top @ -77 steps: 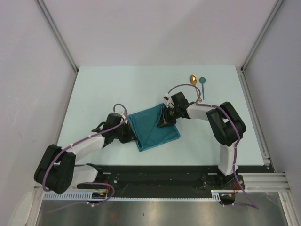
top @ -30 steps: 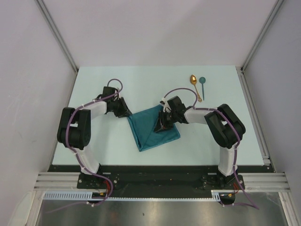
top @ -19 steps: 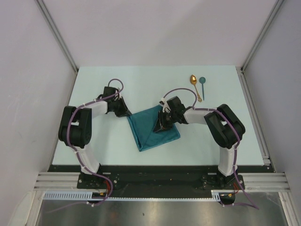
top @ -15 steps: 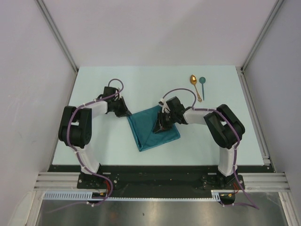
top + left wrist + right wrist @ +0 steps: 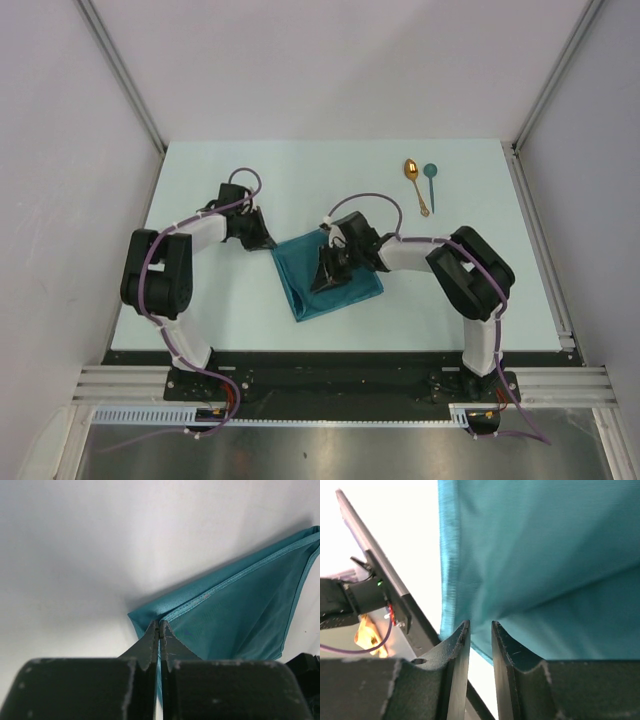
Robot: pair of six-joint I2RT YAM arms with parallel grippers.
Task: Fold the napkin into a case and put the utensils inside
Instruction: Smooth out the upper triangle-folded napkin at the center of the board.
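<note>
Napkin (image 5: 360,285) clamped at its far-left corner and lying loose near its middle, on the pale matte table (image 5: 220,170).
The left gripper (image 5: 159,626) is closed flat on the hemmed, folded corner, a teal sliver being seen between its dark wedge-shaped fingers. The right gripper (image 5: 480,625) is drawn nearly together on smooth, faintly shiny cloth that is creased toward its tips (only a narrow slit shows between the curved fingers). The cloth is laid in angular, layered folds mid-table between both arms. Well apart, toward the far right, a gold metal spoon (image 5: 414,180) with an oval bowl and a teal spoon (image 5: 430,178) with a round bowl are laid side by side.
</note>
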